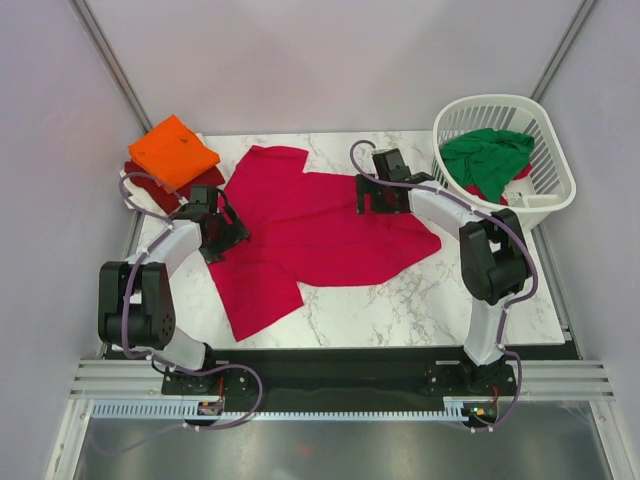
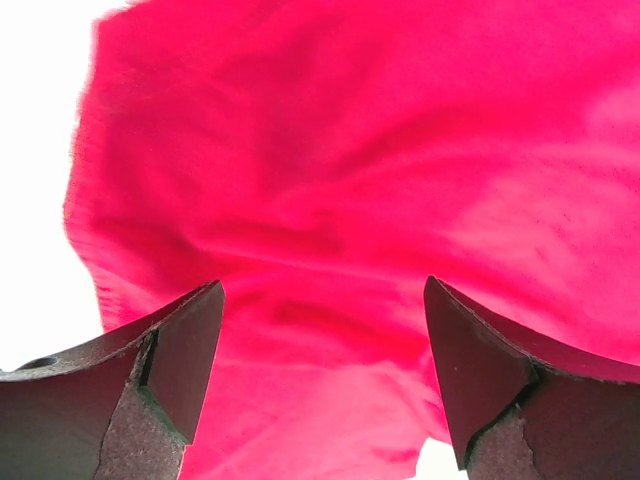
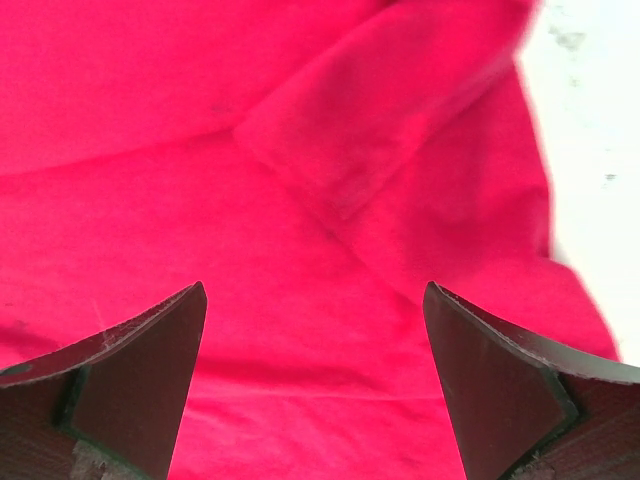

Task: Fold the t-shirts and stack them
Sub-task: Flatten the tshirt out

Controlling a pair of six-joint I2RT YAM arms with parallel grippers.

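Cloth, overhead: the red tee (image 1: 320, 225) lies spread mid-bench (image 1: 420, 300), its length roughly left to right. The left fingers (image 1: 225, 238) are at its left edge and the right fingers (image 1: 370, 200) at its far edge, equally near. Left wrist: fingers apart, tee directly below. Right wrist: fingers apart, a folded flap of the tee ahead.

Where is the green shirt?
Seen from above, the green t-shirt sits inside the white basket at the far right corner of the table, right of the spread red t-shirt.
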